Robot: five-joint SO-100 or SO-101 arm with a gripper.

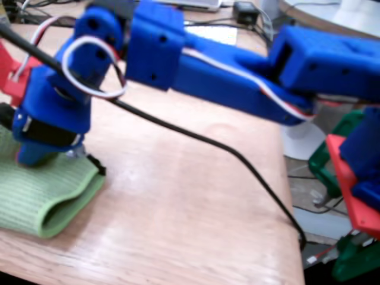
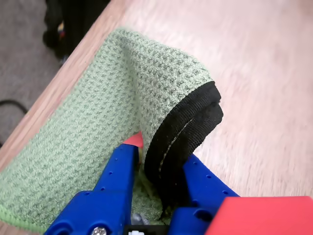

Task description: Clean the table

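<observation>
Your gripper (image 2: 164, 164) is clamped on the black-hemmed fold of the green waffle-weave cloth (image 2: 98, 122); only the wrist view shows that pinch. The fixed view shows the cloth (image 1: 41, 196) lying at the table's (image 1: 190, 202) left side, a black cable (image 1: 196, 139) crossing the wood.

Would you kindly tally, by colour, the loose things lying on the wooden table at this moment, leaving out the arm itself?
Green: 1, the waffle-weave cloth with black edging, pinched in the gripper.
Black: more than 1, including the cable trailing across the table and over its edge.
Total: more than 2.
</observation>
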